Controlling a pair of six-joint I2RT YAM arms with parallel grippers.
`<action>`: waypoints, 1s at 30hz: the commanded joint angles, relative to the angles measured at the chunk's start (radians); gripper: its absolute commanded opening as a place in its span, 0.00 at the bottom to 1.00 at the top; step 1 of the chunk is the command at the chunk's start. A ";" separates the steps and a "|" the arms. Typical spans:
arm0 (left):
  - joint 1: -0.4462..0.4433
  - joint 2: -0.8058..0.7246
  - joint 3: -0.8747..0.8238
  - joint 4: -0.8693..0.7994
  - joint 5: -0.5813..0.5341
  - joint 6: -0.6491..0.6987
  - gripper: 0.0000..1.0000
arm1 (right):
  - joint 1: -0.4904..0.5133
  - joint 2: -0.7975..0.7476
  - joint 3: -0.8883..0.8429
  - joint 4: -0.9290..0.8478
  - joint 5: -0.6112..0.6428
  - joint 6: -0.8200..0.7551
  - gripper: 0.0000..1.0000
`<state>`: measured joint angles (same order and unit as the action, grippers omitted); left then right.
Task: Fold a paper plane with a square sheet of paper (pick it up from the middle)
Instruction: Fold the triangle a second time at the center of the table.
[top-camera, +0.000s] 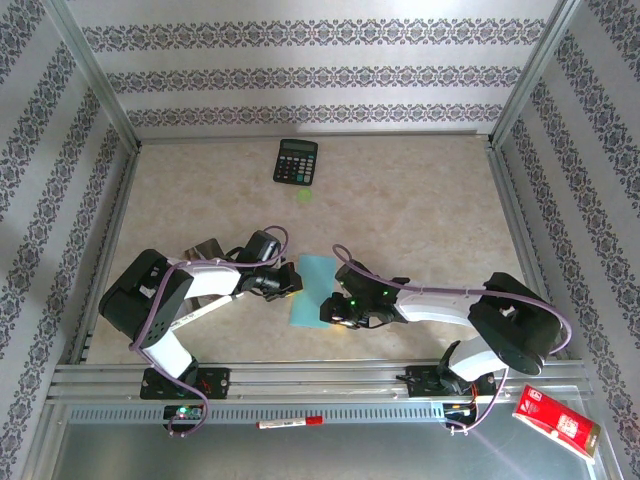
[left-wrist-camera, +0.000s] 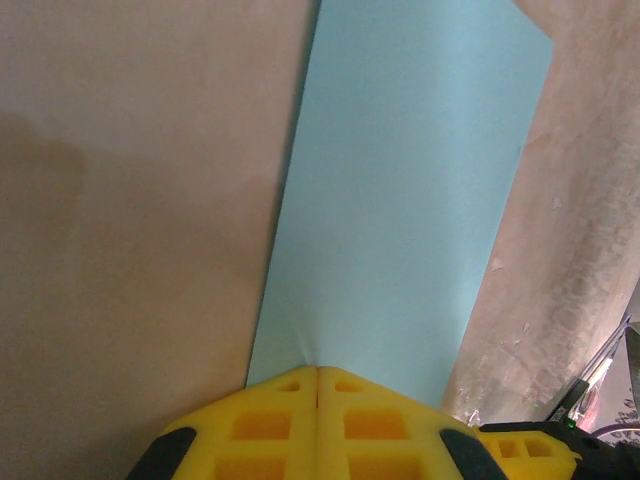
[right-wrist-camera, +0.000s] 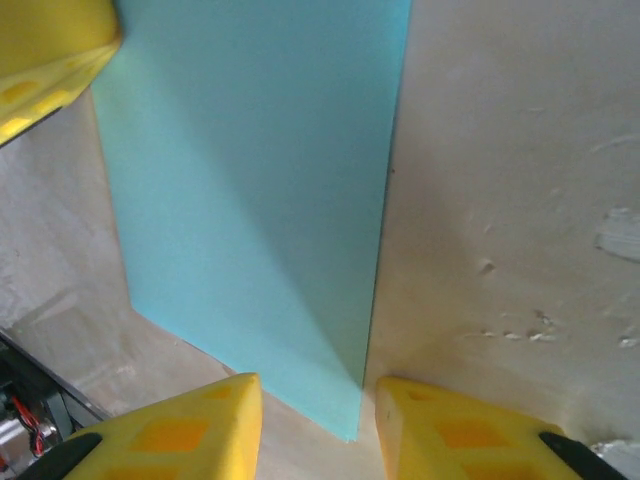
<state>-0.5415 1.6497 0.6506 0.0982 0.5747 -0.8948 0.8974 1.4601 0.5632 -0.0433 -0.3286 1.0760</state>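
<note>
The square sheet of paper (top-camera: 312, 290) is light cyan and lies on the table between the two arms as a narrow rectangle, longer than it is wide. My left gripper (top-camera: 293, 280) is at its left long edge. In the left wrist view the yellow jaws (left-wrist-camera: 317, 372) are shut on that edge of the sheet (left-wrist-camera: 400, 200), and a small pucker rises from the pinch. My right gripper (top-camera: 330, 312) is at the sheet's near right corner. Its fingers (right-wrist-camera: 318, 400) stand open either side of that corner of the sheet (right-wrist-camera: 250, 180), not touching it. No paper plane shape shows.
A black calculator (top-camera: 296, 160) lies at the back of the table, with a small green spot (top-camera: 303, 195) in front of it. A red box (top-camera: 555, 420) and a red pen (top-camera: 290, 423) lie on the metal front ledge. Metal frame posts bound the table.
</note>
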 joint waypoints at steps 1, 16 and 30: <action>-0.007 0.028 -0.033 -0.048 -0.033 0.018 0.00 | 0.018 0.023 -0.025 0.091 0.039 0.038 0.36; -0.007 0.035 -0.045 -0.051 -0.030 0.027 0.00 | 0.024 0.046 -0.026 0.244 -0.001 0.072 0.28; -0.007 0.045 -0.052 -0.052 -0.028 0.030 0.00 | 0.029 0.068 -0.020 0.288 -0.011 0.081 0.28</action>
<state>-0.5411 1.6501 0.6403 0.1177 0.5777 -0.8902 0.8993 1.4708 0.5407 0.0189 -0.3298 1.1500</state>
